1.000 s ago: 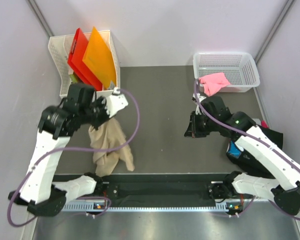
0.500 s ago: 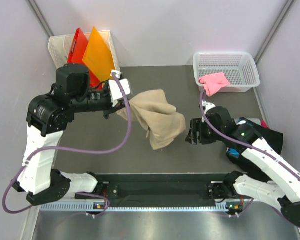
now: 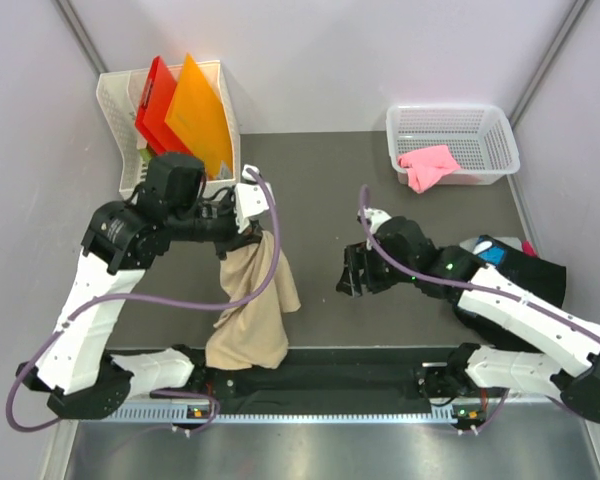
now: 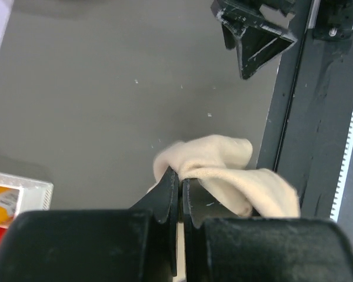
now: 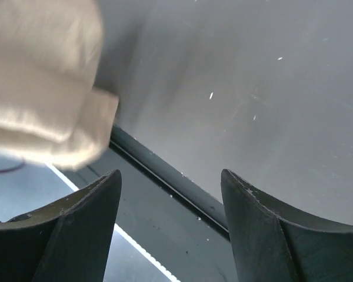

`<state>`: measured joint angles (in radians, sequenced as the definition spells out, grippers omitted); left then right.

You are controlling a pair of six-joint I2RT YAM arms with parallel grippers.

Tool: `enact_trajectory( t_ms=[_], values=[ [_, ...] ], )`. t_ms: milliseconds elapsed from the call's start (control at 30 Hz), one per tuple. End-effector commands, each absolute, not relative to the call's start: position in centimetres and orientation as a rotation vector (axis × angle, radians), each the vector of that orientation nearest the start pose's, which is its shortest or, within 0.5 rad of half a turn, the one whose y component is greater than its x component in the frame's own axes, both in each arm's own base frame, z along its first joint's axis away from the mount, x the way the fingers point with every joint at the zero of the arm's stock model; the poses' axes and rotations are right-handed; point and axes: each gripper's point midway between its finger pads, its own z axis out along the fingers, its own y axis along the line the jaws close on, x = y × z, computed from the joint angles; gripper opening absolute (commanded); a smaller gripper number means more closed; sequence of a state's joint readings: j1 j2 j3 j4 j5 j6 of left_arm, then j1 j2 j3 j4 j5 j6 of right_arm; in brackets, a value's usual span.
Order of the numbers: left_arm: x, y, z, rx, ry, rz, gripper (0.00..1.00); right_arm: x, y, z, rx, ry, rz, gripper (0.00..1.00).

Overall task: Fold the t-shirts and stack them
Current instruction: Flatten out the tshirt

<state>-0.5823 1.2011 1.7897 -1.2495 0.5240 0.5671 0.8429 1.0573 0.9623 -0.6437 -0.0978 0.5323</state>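
Note:
The tan t-shirt [image 3: 250, 310] hangs in a bunch from my left gripper [image 3: 246, 236], its lower end reaching the black rail at the near edge. In the left wrist view the left gripper [image 4: 179, 179] is shut on a fold of the tan t-shirt [image 4: 229, 170]. My right gripper [image 3: 352, 276] hovers open just right of the cloth, apart from it. The right wrist view shows the right gripper [image 5: 170, 176] with nothing between its fingers and the tan t-shirt [image 5: 41, 88] at upper left. The pink t-shirt [image 3: 428, 165] drapes over the basket's front wall. The black t-shirt [image 3: 545, 272] lies under the right arm.
A white bin [image 3: 115, 110] at the back left holds stiff red and orange sheets [image 3: 185, 110]. The white basket [image 3: 480, 125] stands at the back right. A black rail [image 3: 330, 380] runs along the near edge between the arm bases.
The left arm swung the tan t-shirt out to the right, then back; it now hangs lower near the front. The right gripper opened and moved left toward the cloth.

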Motion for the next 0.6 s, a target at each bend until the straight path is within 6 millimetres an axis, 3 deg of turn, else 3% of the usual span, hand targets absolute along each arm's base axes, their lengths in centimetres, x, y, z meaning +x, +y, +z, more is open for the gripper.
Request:
enact_trajectory(
  t_ms=[0,67,100,167,200,233,300,400,433,500,533,567],
  values=[
    [18.6,-19.9,35.0,1.361,1.660,-0.559,0.00,15.8,26.0,17.9,-0.538,2.378,0.740,0.69],
    [18.6,-19.4,33.1,1.340,1.688,-0.536,0.00,14.5,26.1,17.0,-0.601,2.385,0.718,0.68],
    [18.9,-19.5,30.5,1.348,1.724,-0.535,0.00,14.5,26.0,17.0,-0.607,2.374,0.693,0.68],
    [19.6,-19.3,28.6,1.337,1.750,-0.505,0.00,13.3,26.2,16.8,-0.669,2.368,0.683,0.67],
    [19.9,-19.2,26.6,1.344,1.790,-0.494,0.00,13.2,26.2,16.8,-0.677,2.358,0.664,0.67],
    [21.1,-19.7,26.5,1.318,1.769,-0.472,0.00,12.3,26.4,16.7,-0.718,2.357,0.655,0.67],
    [23.1,-19.7,23.9,1.300,1.828,-0.410,0.00,11.9,26.5,16.8,-0.727,2.341,0.635,0.68],
    [27.6,-21.2,23.0,1.208,1.841,-0.340,0.00,10.7,26.8,16.6,-0.762,2.330,0.622,0.68],
    [29.2,-21.9,21.5,1.162,1.911,-0.339,0.00,10.1,27.1,16.8,-0.780,2.321,0.629,0.68],
    [32.6,-22.4,22.3,1.066,1.934,-0.261,0.00,9.7,27.4,16.7,-0.801,2.314,0.605,0.68],
    [34.3,-22.8,20.0,1.021,2.031,-0.234,0.00,9.3,27.8,16.9,-0.823,2.304,0.612,0.68],
    [35.3,-22.5,19.3,0.989,2.079,-0.184,0.00,9.0,28.0,17.0,-0.838,2.299,0.614,0.68]
  ],
)
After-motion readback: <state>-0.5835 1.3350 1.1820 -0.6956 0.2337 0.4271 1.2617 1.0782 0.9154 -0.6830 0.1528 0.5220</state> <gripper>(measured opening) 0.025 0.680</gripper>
